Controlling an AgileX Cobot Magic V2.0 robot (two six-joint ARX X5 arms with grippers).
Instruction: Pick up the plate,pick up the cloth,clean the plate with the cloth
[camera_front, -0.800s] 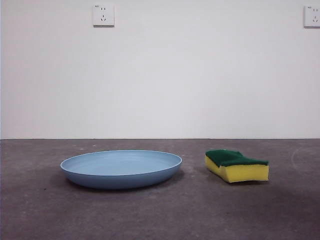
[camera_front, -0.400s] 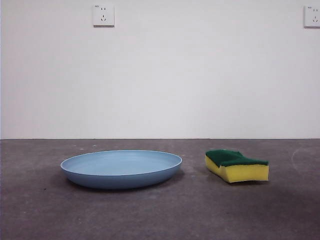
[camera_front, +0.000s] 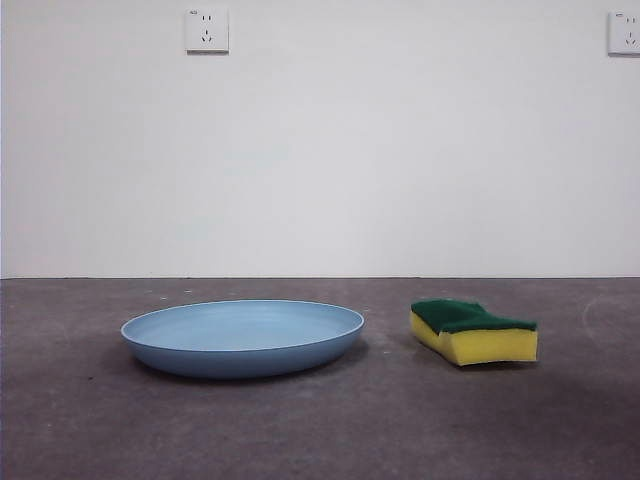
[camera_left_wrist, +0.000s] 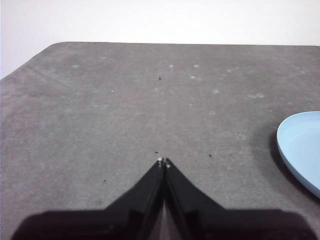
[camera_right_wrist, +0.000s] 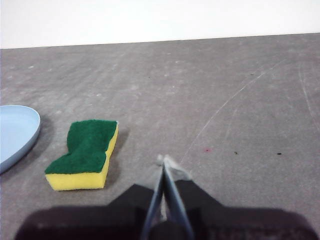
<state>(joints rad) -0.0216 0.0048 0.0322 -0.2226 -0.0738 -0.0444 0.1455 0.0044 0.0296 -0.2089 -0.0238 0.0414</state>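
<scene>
The light-blue plate (camera_front: 242, 335) lies flat on the grey table, left of centre in the front view. Its rim also shows in the left wrist view (camera_left_wrist: 300, 150) and the right wrist view (camera_right_wrist: 17, 132). The cloth (camera_front: 472, 330), a yellow sponge with a green scouring top, rests on the table just right of the plate; the right wrist view shows the cloth (camera_right_wrist: 85, 152) beside the plate's edge. My left gripper (camera_left_wrist: 163, 162) is shut and empty, well away from the plate. My right gripper (camera_right_wrist: 164, 162) is shut and empty, a short way from the cloth.
A white wall with two sockets (camera_front: 206, 30) (camera_front: 623, 32) stands behind the table. The table's rounded corner (camera_left_wrist: 55, 46) shows in the left wrist view. Bare grey tabletop surrounds both objects.
</scene>
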